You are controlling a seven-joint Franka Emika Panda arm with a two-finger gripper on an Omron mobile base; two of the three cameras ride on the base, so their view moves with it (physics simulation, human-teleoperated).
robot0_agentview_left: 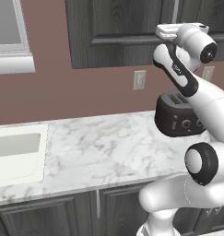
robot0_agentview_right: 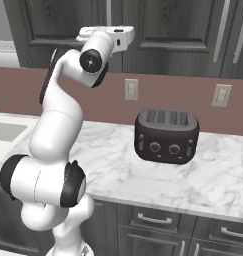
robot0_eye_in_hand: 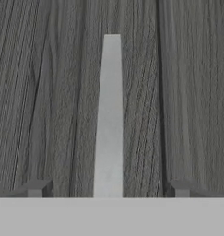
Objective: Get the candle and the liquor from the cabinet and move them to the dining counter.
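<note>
A white robot arm reaches up to the dark grey wall cabinet (robot0_agentview_left: 113, 32) above a marble desk (robot0_agentview_left: 109, 147), its pincer (robot0_eye_in_hand: 109, 189) raised level with the lower edge of the closed door. Seen from the hand, the pincer's two dark fingertips (robot0_eye_in_hand: 37, 188) stand wide apart on either side of the cabinet's long silver bar handle (robot0_eye_in_hand: 109, 115), which runs straight up the middle between them against the wood grain; the tips hold nothing, and whether they touch the door cannot be told. From the left base camera the white hand sits against the door's recessed panel; from the right base camera the same hand sits at the bottom edge of the cabinet front (robot0_agentview_right: 158, 25), with more silver handles (robot0_agentview_right: 222, 30) on the doors to the right. A dark toaster (robot0_agentview_right: 166, 136) stands on the desk near the reddish-brown back wall, beneath a pale wall outlet (robot0_agentview_right: 131, 89). A white sink basin (robot0_agentview_left: 16, 156) is set into the desk well to the left. Dark lower cabinets (robot0_agentview_right: 158, 225) run beneath the worktop. The cabinet door is shut.
</note>
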